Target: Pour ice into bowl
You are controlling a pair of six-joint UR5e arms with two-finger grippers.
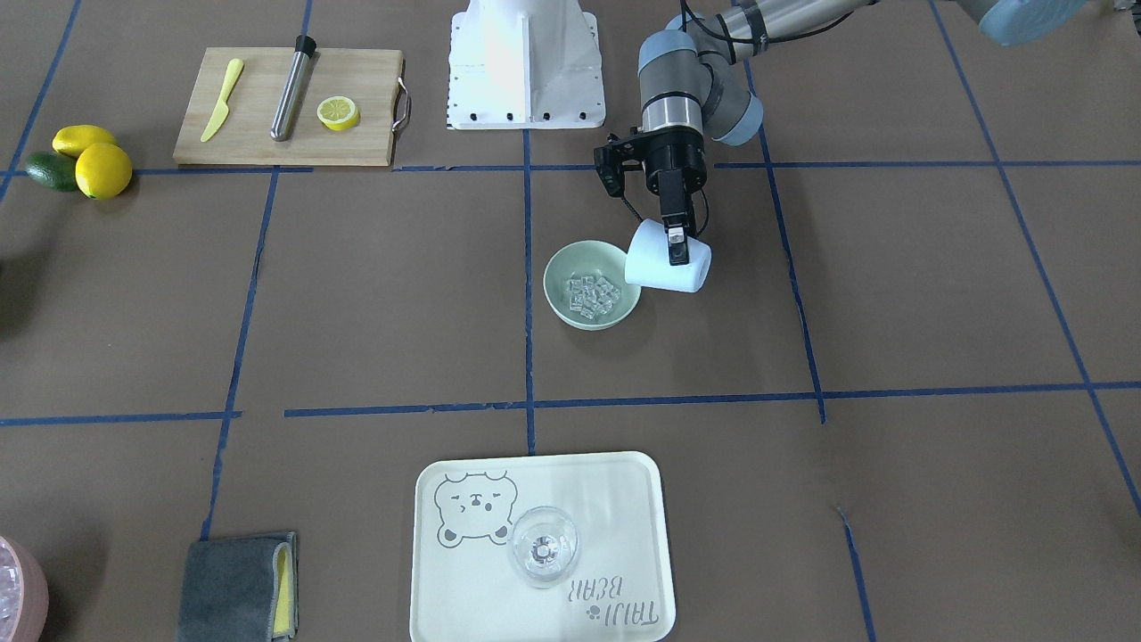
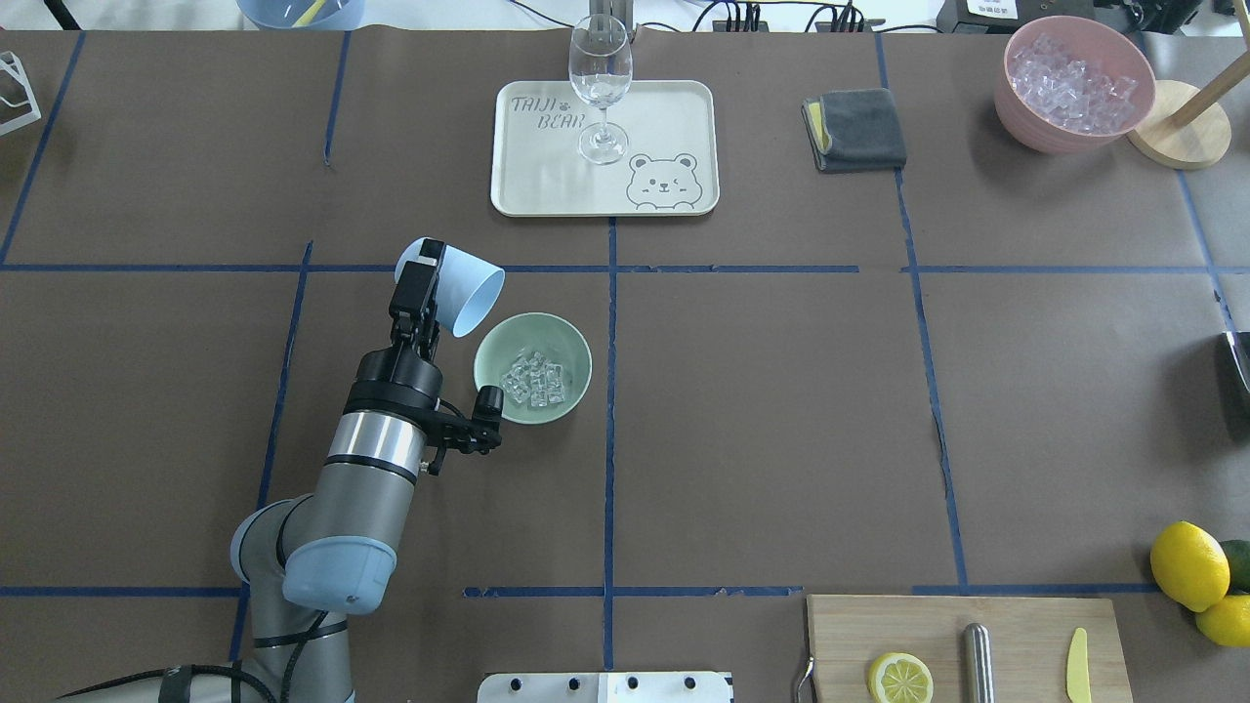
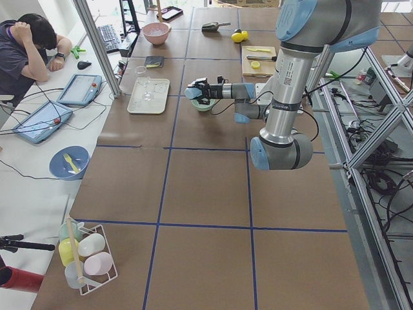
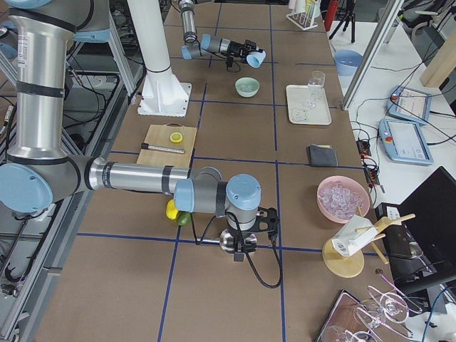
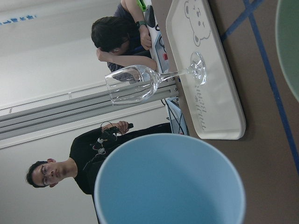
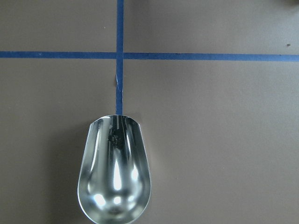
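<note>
The left claw [image 1: 676, 242] is gripping the body of the pale blue plastic cup [image 1: 646, 260], both fingers outside. The cup is held tipped on its side at about 10 o'clock from the round mint-green bowl [image 2: 488, 344] in the overhead view. The small clear ice cubes [image 1: 594, 294] lie heaped in the bowl's bottom, and the wrist view shows no cube in the cup, so the pour looks done. The main risk is the retreat: the cup's lip hangs close to the bowl's rim, and a low swing could clip it, shoving the light bowl across the brown paper-covered surface [image 1: 357, 294] and spilling cubes. The grip around the cup's body could also slip while the cup is righted. The right claw [image 4: 239, 249] hangs over a shiny metal scoop [image 6: 114, 170]; its state cannot be told.
</note>
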